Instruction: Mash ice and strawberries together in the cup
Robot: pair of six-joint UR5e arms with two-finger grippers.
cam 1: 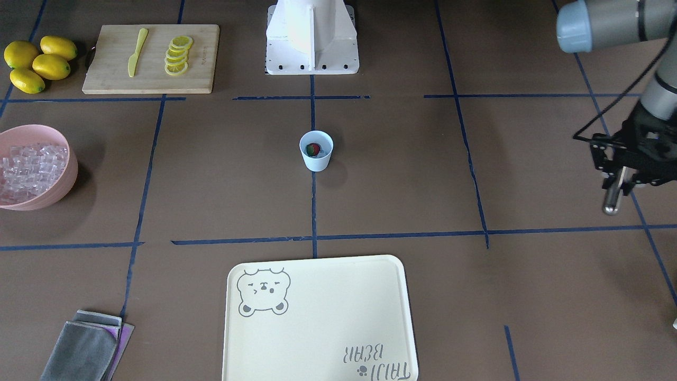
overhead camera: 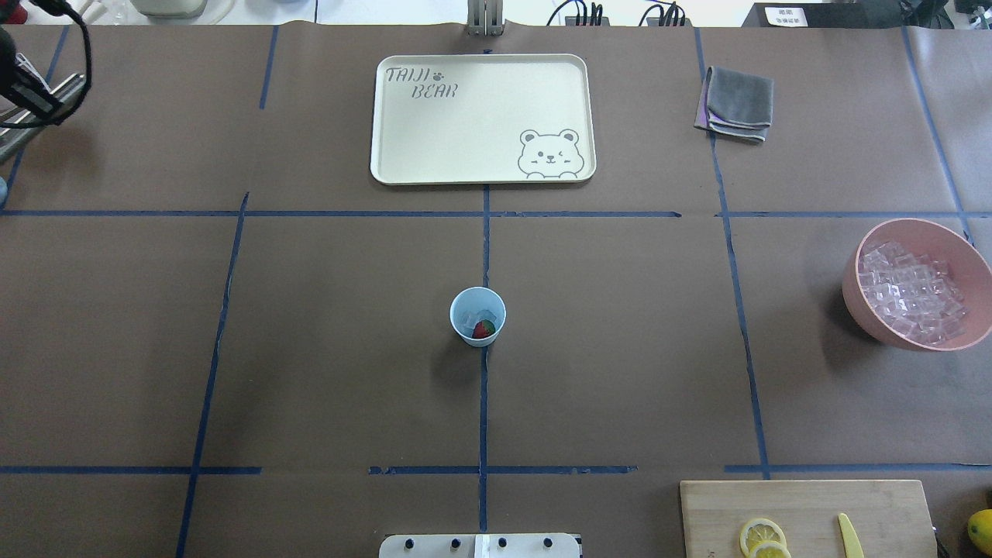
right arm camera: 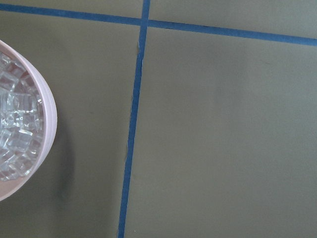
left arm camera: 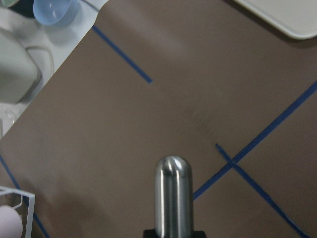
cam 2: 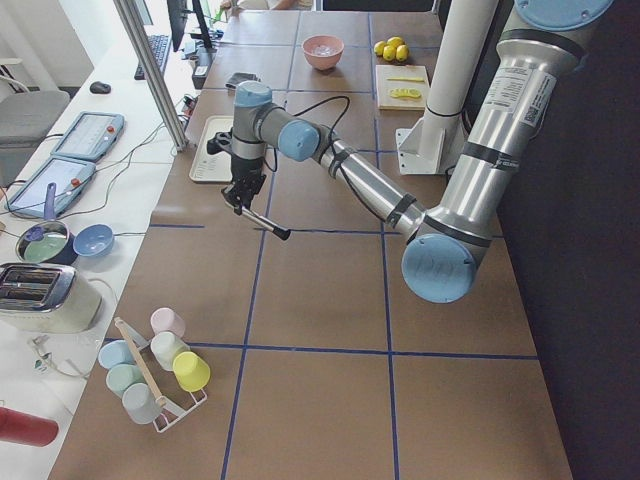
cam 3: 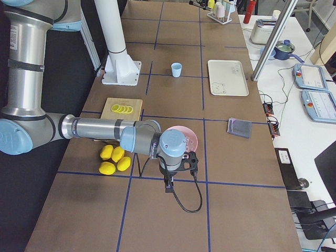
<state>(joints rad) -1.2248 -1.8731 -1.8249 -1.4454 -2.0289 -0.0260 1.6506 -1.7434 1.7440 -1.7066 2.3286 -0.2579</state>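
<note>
The pale blue cup (cam 1: 316, 153) stands upright at the table's middle, on the blue centre line, and also shows in the overhead view (overhead camera: 465, 304). Inside it lies a red strawberry (overhead camera: 483, 330) with a bit of green, beside some clear ice (overhead camera: 467, 318). My left gripper (cam 1: 620, 177) hovers far out at the table's left end, shut on a metal muddler (cam 1: 612, 202) held nearly level; its rounded tip fills the left wrist view (left arm camera: 173, 193). My right gripper (cam 3: 170, 182) shows only in the exterior right view, beside the pink bowl, and I cannot tell its state.
A pink bowl (cam 1: 55, 196) full of ice cubes (overhead camera: 911, 291) sits at the table's right end. Near it lie lemons (cam 1: 37, 63) and a cutting board (cam 1: 106, 79) with a yellow knife (cam 1: 137, 52) and lemon slices (cam 1: 179, 54). A cream tray (cam 1: 317, 317), a folded grey cloth (cam 1: 87, 346) and a cup rack (cam 2: 155, 365).
</note>
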